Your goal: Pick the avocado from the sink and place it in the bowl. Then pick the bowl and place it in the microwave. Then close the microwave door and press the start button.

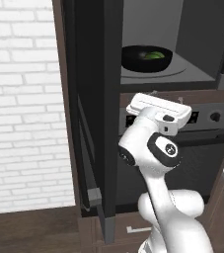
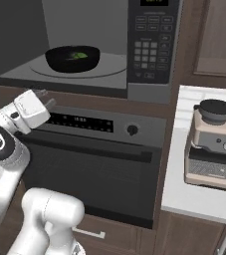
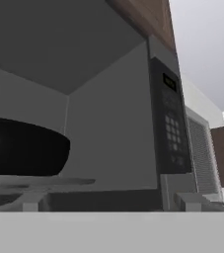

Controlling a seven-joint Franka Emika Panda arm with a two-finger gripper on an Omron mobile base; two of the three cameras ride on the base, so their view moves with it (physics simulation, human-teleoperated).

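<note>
Your end effector (image 2: pixel 45 98) hung empty, fingers apart, just below the microwave (image 2: pixel 109 74) sill. The bowl (image 2: pixel 72 58) with the avocado (image 2: pixel 79 55) sat inside. The microwave door (image 1: pixel 91 108) stood swung out to your left, edge-on.

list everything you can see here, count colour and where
bowl: 1, black, on the turntable inside the microwave
avocado: 1, green, in the bowl
microwave: 1, grey, cavity open, built in above the oven
microwave door: 1, dark, swung open at the left
oven: 1, dark grey, below the microwave
coffee machine: 1, beige, on the white counter at the right
brick wall: 1, white, far left
gripper: 1, white, open, holding nothing, below the microwave's front edge
</note>
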